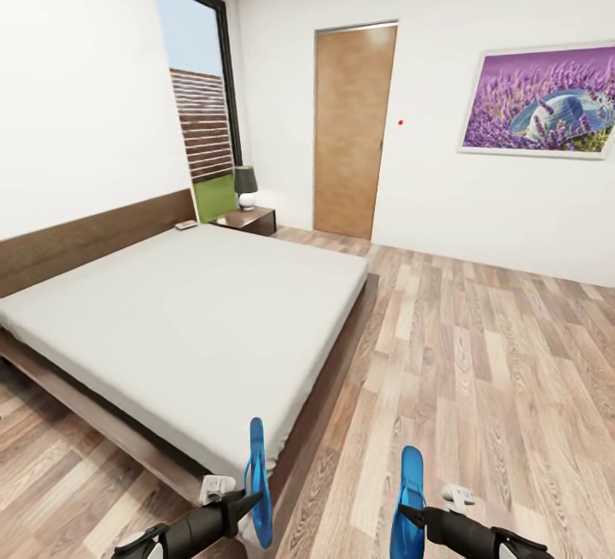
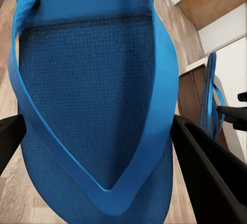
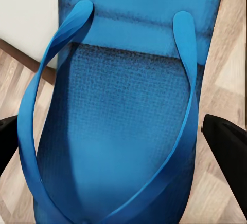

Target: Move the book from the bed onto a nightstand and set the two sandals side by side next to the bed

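Sandals, two, bright blue, each held up on edge at the bottom of the head view. Left sandal (image 1: 257,482) sits at lower centre-left, overlapping the foot corner of the bed; right sandal (image 1: 409,503) at lower centre-right, over bare floor. Well apart from each other, both roughly upright.

Left gripper (image 1: 243,503): pinching the left sandal. In the left wrist view the sandal (image 2: 92,95) lies strap-side toward the camera, dark fingers (image 2: 206,167) at both its edges, touching. The other sandal (image 2: 212,98) shows at the right of that frame, edge-on.

Right gripper (image 1: 414,514): dark fingers close at the lower end of the right sandal. In the right wrist view the sandal (image 3: 123,131) lies between the fingers (image 3: 226,144); contact at the edges is not clear, but the sandal hangs off the floor, so it reads as pinched.

Bed (image 1: 179,311): fills the left and centre of the head view, off-white mattress on a dark brown frame, headboard along the left wall. A small flat object lies at the far corner of the mattress near the headboard, too small to identify.

Nightstand (image 1: 248,219): dark brown, upper centre-left, just beyond the bed's far corner, below the tall window. A lamp (image 1: 245,186) with a dark shade stands on it.

Door (image 1: 350,132): plain brown, upper centre. Small red dot on the white wall to its right.

Picture (image 1: 540,101): lavender field with a hat, upper right.

Floor (image 1: 478,354): wood plank, right half of the frame.
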